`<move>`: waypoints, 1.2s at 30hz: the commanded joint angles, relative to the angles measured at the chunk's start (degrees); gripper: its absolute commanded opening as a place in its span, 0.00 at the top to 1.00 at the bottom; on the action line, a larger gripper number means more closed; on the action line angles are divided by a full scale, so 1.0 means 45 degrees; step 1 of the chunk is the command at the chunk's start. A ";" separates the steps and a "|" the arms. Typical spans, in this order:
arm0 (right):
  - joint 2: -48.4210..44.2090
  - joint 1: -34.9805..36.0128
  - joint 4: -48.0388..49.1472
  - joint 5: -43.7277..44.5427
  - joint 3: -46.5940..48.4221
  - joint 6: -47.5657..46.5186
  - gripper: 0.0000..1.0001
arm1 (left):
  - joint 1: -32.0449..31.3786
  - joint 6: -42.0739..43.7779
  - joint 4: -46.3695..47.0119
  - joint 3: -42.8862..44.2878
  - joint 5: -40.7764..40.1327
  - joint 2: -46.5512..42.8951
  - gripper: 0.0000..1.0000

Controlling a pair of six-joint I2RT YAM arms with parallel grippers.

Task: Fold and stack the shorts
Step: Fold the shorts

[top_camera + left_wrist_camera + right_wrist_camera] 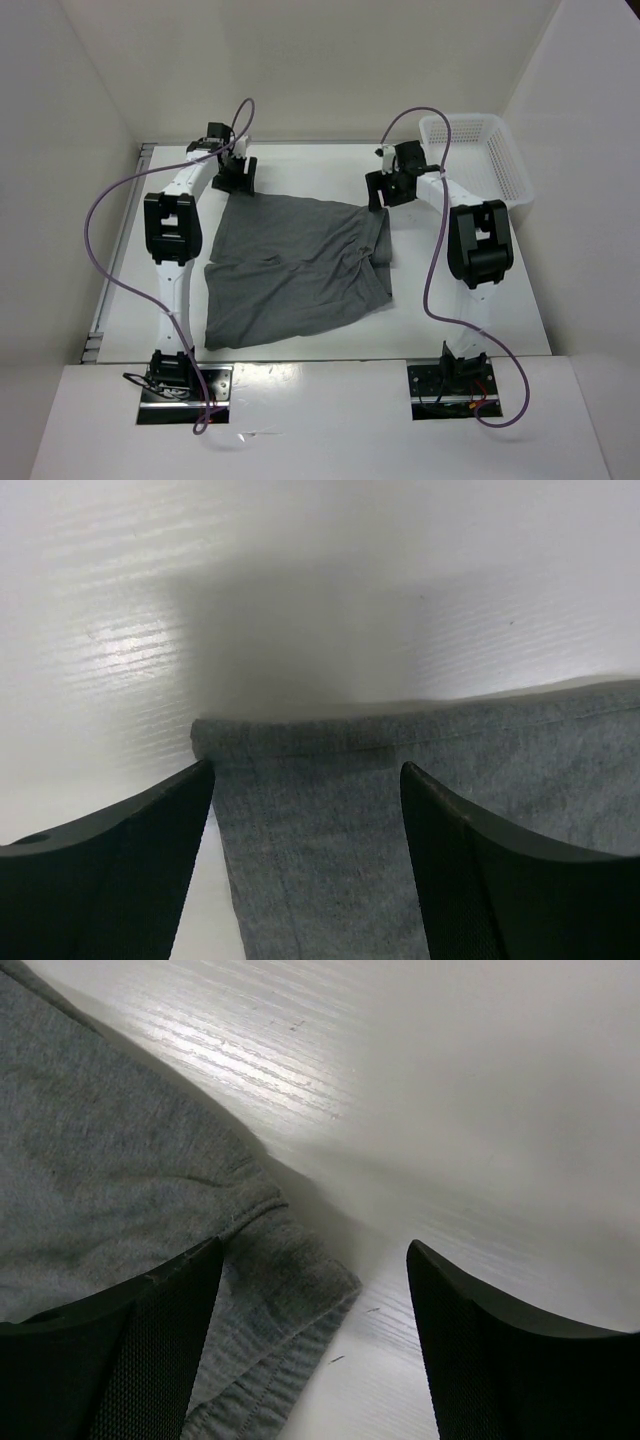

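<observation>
The grey shorts (pixel 295 270) lie spread on the white table, not yet folded in half. My left gripper (pixel 237 176) is open at the shorts' far left corner. In the left wrist view its fingers (pixel 120 870) straddle a hemmed corner of the shorts (pixel 330 850). My right gripper (pixel 385 190) is open at the far right corner. In the right wrist view the shorts' waistband corner (pixel 270 1300) lies between the open fingers (pixel 520 1360), nearer the left one. Neither gripper holds the fabric.
A white basket (pixel 478 158) stands at the far right of the table, beside the right arm. White walls close in the table at the left, back and right. Purple cables loop off both arms.
</observation>
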 commanded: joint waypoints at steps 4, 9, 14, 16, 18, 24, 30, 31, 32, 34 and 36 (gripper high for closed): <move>0.0334 0.0160 -0.0216 -0.0530 0.0052 -0.0158 0.27 | 0.0112 0.0036 -0.0527 0.0435 0.0363 0.0709 0.17; 0.0334 0.0161 -0.0333 -0.0646 -0.0360 -0.0275 0.51 | 0.0112 0.0036 -0.0666 0.0300 0.0774 0.1156 0.27; 0.0471 0.0161 -0.0450 -0.0764 -0.0516 -0.0275 0.81 | 0.0112 0.0036 -0.0783 0.0299 0.1690 0.1411 0.67; 0.0587 0.0161 -0.0450 -0.0647 -0.0400 -0.0275 0.89 | 0.0112 0.0036 -0.0900 0.0416 0.1848 0.1412 0.88; 0.0588 0.0161 -0.0450 -0.0454 -0.0243 -0.0275 0.77 | 0.0112 0.0036 -0.0900 0.0552 0.1848 0.1412 0.96; 0.0588 0.0161 -0.0449 -0.0450 0.0031 -0.0763 0.23 | 0.0112 0.0036 -0.0900 0.0552 0.1731 0.1041 1.00; 0.1213 0.0512 -0.0177 -0.0569 0.0031 -0.0687 0.48 | 0.0112 0.0036 -0.0647 0.0552 0.1613 0.0591 1.00; 0.1329 0.0512 -0.0022 -0.0375 0.0205 -0.0569 0.61 | 0.0112 0.0036 -0.0646 0.0552 0.1497 0.0437 1.00; 0.1330 0.0512 -0.0021 -0.0199 0.0207 -0.0452 0.69 | 0.0112 0.0036 -0.0646 0.0552 0.1496 0.0242 1.00; 0.1330 0.0512 0.0097 0.0113 0.0732 -0.0451 0.90 | 0.0112 0.0036 -0.0296 0.0261 0.0914 -0.0226 1.00; 0.1330 0.0512 0.0097 0.0367 0.1415 -0.0567 0.99 | 0.0112 0.0036 -0.0061 0.0066 0.0483 -0.0715 1.00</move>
